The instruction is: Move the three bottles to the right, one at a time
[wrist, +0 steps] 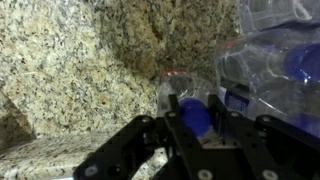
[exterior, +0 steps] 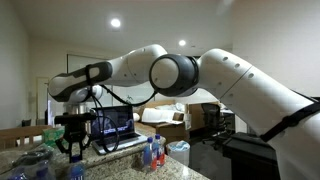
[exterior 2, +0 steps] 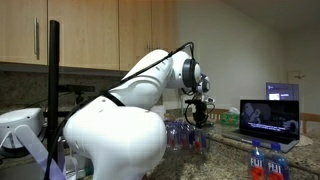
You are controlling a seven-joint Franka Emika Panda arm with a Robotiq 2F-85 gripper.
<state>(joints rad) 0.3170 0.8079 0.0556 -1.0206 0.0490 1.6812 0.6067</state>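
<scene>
In the wrist view my gripper (wrist: 193, 120) has its two black fingers tight against either side of a clear plastic bottle's blue cap (wrist: 193, 113); it looks shut on that bottle. More clear bottles with blue caps (wrist: 285, 65) lie close on the right of it. In both exterior views the gripper (exterior: 75, 146) (exterior 2: 197, 116) hangs low over a group of bottles (exterior: 40, 165) (exterior 2: 185, 136) on the granite counter. Two more bottles with red and blue labels (exterior: 151, 151) (exterior 2: 266, 161) stand apart from the group.
An open laptop (exterior: 116, 124) (exterior 2: 270, 114) stands on the counter behind the bottles. A speckled granite counter (wrist: 70, 70) fills the wrist view. Wooden cabinets (exterior 2: 90, 35) hang on the wall above.
</scene>
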